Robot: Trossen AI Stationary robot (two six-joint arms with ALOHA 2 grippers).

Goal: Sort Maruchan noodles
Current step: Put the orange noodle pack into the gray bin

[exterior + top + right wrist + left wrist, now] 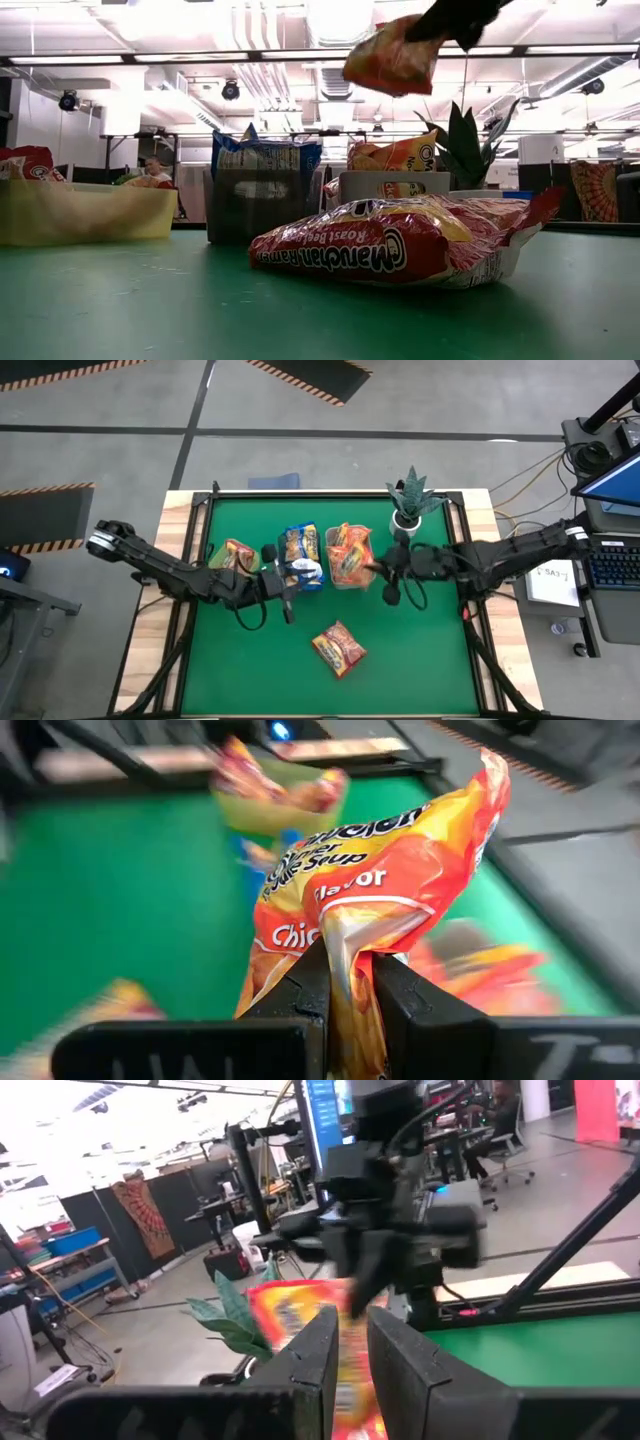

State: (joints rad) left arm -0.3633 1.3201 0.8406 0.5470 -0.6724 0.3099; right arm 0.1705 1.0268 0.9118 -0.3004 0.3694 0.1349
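Observation:
An orange Maruchan packet (370, 870) hangs in my right gripper (348, 982), which is shut on it above the clear bin (348, 565) of orange packets. The low view shows that packet (392, 58) high over the table. A red packet (338, 648) lies flat on the green mat, near the front. Blue-and-yellow packets stand in the dark bin (300, 557), and red ones sit in the yellow-green bin (234, 555). My left gripper (352, 1342) hovers by the dark bin with a narrow gap between its fingers, and it holds nothing. My right gripper pinches the orange packet between its two fingers at a crinkled end (345, 932). The fingers come from the table's right side. The packet is lifted clear, tilted, and spreads out beyond the fingertips over the clear bin.
A potted plant (412, 500) stands at the far edge of the mat, just behind my right arm. The three bins sit in a row across the mat's middle. Bare green mat lies around the red packet near the front edge.

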